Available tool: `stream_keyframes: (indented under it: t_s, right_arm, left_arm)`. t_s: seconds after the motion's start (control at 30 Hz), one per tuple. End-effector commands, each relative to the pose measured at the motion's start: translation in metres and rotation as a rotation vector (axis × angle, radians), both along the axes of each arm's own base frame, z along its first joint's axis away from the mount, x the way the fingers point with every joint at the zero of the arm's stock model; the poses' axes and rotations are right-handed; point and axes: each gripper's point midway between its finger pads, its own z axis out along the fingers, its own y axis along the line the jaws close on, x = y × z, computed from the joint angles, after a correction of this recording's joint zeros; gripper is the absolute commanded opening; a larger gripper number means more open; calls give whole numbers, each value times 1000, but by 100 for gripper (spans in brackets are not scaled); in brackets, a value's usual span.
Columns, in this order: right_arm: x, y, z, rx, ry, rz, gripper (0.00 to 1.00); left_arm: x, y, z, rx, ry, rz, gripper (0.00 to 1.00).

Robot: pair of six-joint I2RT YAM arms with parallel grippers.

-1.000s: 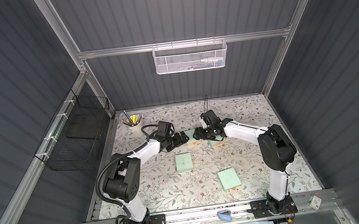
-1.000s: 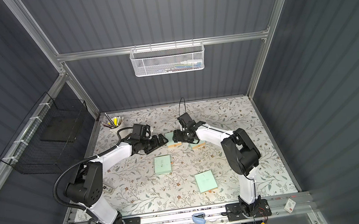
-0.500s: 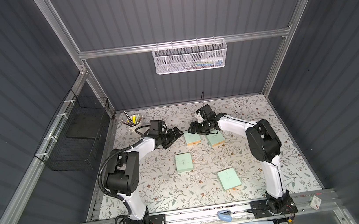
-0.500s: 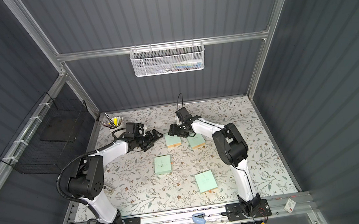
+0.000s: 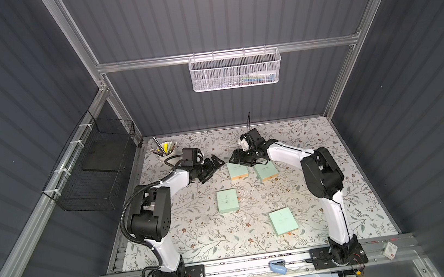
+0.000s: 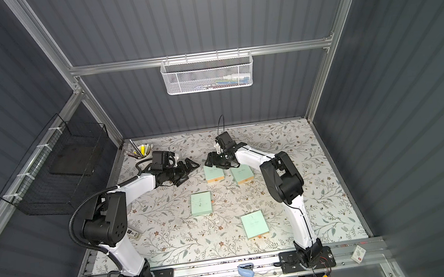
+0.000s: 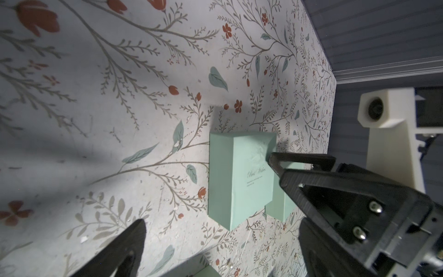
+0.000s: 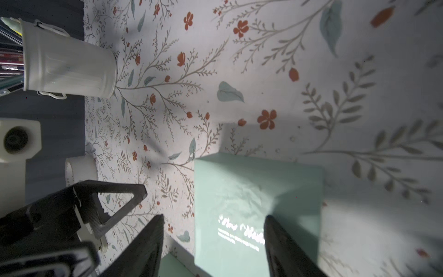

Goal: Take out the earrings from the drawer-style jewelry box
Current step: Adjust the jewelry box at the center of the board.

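Both arms have shifted a little, still in their huddle at 12 o'clock on the tabletop, uncovering two mint boxes side by side. The right fingers hang released over the 9 o'clock box of that pair. The left fingers, spread wide and empty, sit at 10 o'clock. Nothing is gripped, so I'd expect a fresh grab. I can't pick out the earrings for certain. A pale speck on the bare tabletop may be one.
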Motion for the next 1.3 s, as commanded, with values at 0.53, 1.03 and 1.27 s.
stream_keyframes:
  t_s: [0.53, 1.03, 1.27]
  right_arm:
    - [-35, -48, -19, -116, 5, -85, 55]
    - [-11, -15, -28, -16, 40, -3, 51]
    - [2, 8, -24, 47, 34, 57, 49]
  left_arm:
    - [5, -41, -27, -34, 33, -144, 88]
    - [19, -56, -38, -79, 57, -150, 63]
    - [23, -55, -39, -81, 69, -116, 59]
